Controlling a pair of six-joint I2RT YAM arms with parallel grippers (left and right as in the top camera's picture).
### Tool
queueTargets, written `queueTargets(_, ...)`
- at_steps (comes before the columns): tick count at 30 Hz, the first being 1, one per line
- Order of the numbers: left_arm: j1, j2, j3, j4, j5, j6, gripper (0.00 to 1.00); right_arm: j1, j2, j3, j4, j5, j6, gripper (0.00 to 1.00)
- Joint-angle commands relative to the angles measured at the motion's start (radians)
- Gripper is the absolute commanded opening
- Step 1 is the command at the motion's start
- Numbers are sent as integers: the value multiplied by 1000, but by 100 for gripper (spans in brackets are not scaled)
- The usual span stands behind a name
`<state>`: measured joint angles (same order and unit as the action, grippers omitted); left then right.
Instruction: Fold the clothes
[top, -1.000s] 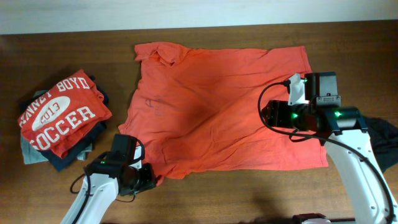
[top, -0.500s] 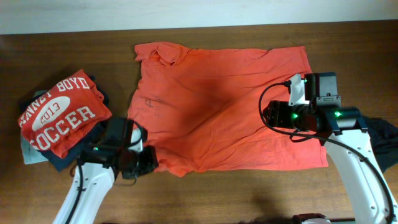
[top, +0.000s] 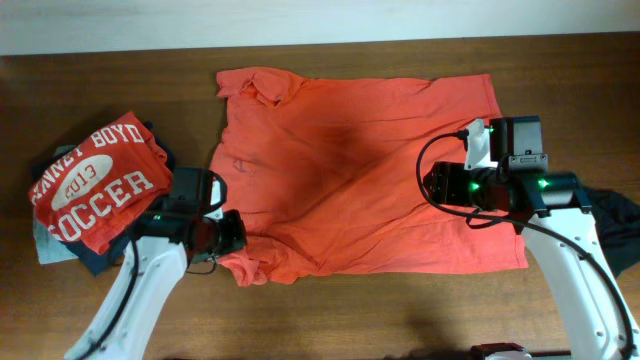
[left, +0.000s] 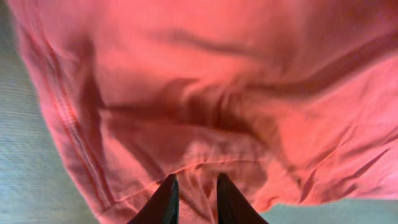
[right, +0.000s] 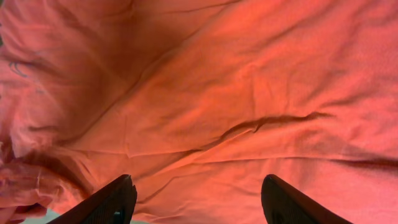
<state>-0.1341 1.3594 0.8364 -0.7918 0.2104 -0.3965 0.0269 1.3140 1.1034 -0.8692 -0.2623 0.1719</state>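
The left gripper (left: 198, 200) has its two dark fingers (left: 166, 200) parting just above the orange shirt (left: 211, 93), and creases run up the cloth below them. In the overhead view this left gripper (top: 236, 250) sits at the lower left corner of the shirt, where the fabric is bunched into a small heap. The right gripper (right: 205, 202) stands with its fingers (right: 115, 202) wide apart and nothing between them, hovering over flat, lightly wrinkled cloth. Seen from above it is over the right part of the shirt (top: 350, 170).

The shirt lies spread across the middle of the brown wooden table (top: 400, 310), collar toward the upper left of the frame. Its top edge runs close to the table's far edge, while bare wood shows along the bottom of the frame and between the two arms.

At the left of the frame, just beside the left arm, a red SOCCER tee (top: 95, 180) tops a stack that includes a dark piece (top: 108, 257) and a pale grey-blue piece (top: 48, 245). A dark garment (top: 622, 225) lies at the right edge, partly behind the right arm.
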Motion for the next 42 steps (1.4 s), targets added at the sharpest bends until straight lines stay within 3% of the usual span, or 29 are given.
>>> queueTargets(1,3,32,12,-63,108,58,21,6,2,2,-15,13,-11,70)
queueTargets(11,3,-150,12,-192,-17,102,41,6,2,2,-25,12,-11,70)
queueTargets(18,-1,-232,-8,-286,-16,55,44,6,2,2,-24,13,-11,70)
queueTargets(23,-42,-206,-86,-232,-12,-23,48,6,2,2,-25,13,-11,70)
queueTargets(33,-122,-103,-160,-100,2,-48,53,6,2,2,-24,13,-27,70)
queueTargets(38,-121,-16,-160,-35,-18,-48,51,6,2,2,-24,13,-27,70)
queueTargets(42,-121,42,-159,13,-21,-48,24,6,2,2,-25,13,-26,70)
